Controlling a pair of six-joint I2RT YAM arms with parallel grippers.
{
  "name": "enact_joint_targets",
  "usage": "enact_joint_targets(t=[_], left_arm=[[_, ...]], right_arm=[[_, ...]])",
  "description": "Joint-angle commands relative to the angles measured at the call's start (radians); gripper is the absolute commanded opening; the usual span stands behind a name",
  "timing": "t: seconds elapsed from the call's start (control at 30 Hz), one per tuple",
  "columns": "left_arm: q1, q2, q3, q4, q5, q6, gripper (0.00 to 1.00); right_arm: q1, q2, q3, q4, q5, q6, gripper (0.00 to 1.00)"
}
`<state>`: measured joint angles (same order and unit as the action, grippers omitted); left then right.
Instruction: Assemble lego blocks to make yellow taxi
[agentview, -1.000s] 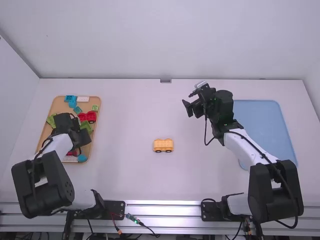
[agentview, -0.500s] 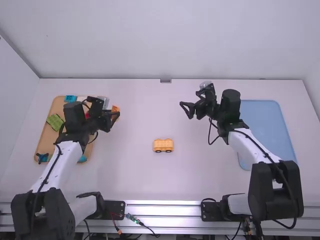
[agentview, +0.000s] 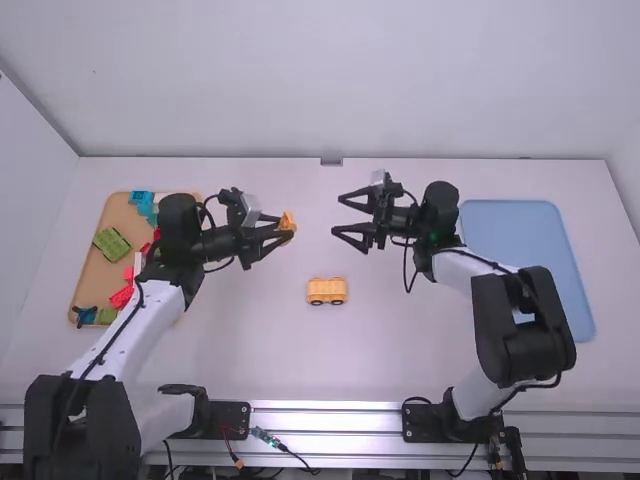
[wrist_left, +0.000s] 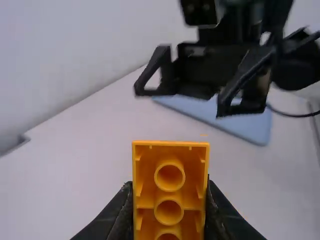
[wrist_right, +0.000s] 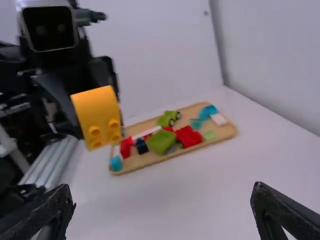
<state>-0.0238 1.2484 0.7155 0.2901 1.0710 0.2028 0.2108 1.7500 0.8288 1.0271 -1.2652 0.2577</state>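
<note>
Orange block (agentview: 286, 223) farther from tray (agentview: 92, 272) edge, between pinching left jaws; spread right jaws across a gap

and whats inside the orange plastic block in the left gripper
Hollow round tubes in a row; whatever lies past the third, cut off at the left wrist view's edge, can't be seen.
</note>
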Motion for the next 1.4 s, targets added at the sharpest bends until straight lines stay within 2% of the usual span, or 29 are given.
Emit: enact_joint_targets(t=[0.0,0.03,0.23,0.3,0.43,0.73,1.0,1.13,1.27,1.3,1.33,1.37], left_arm=[[-0.01,0.051,0.011,0.057,0.132,-0.057,0.02],[-0.013,0.082,0.011,0.104,0.188,-0.06,0.02],[-0.019,0.212,0.011,0.346,0.275,-0.22,0.02],[-0.041,0.26,0.011,0.45,0.282,-0.284,0.02],[-0.068,0.312,0.011,0.545,0.282,-0.322,0.02],[-0.094,0.327,0.01,0.56,0.284,-0.326,0.02],[-0.128,0.327,0.01,0.57,0.282,-0.307,0.02],[-0.13,0.327,0.01,0.589,0.283,-0.33,0.02],[-0.13,0.327,0.01,0.591,0.282,-0.33,0.02],[-0.129,0.327,0.01,0.591,0.282,-0.33,0.02],[-0.126,0.327,0.01,0.59,0.283,-0.33,0.02],[-0.126,0.327,0.01,0.59,0.283,-0.33,0.02]], right_arm=[[0.021,0.027,0.023,0.07,-0.105,0.128,0.93],[0.032,0.034,0.023,0.097,-0.103,0.145,0.93],[0.066,0.035,0.023,0.13,-0.1,0.164,0.91],[0.076,0.035,0.023,0.13,-0.099,0.165,0.9],[0.086,0.035,0.023,0.139,-0.089,0.19,0.86],[0.064,0.035,0.023,0.17,-0.093,0.245,0.79],[0.07,0.035,0.023,0.17,-0.093,0.269,0.77],[0.083,0.035,0.023,0.17,-0.097,0.269,0.71],[0.083,0.035,0.023,0.17,-0.095,0.269,0.59],[0.083,0.035,0.023,0.17,-0.095,0.266,0.59],[0.083,0.035,0.023,0.17,-0.096,0.266,0.53],[0.083,0.035,0.023,0.17,-0.096,0.266,0.53]])
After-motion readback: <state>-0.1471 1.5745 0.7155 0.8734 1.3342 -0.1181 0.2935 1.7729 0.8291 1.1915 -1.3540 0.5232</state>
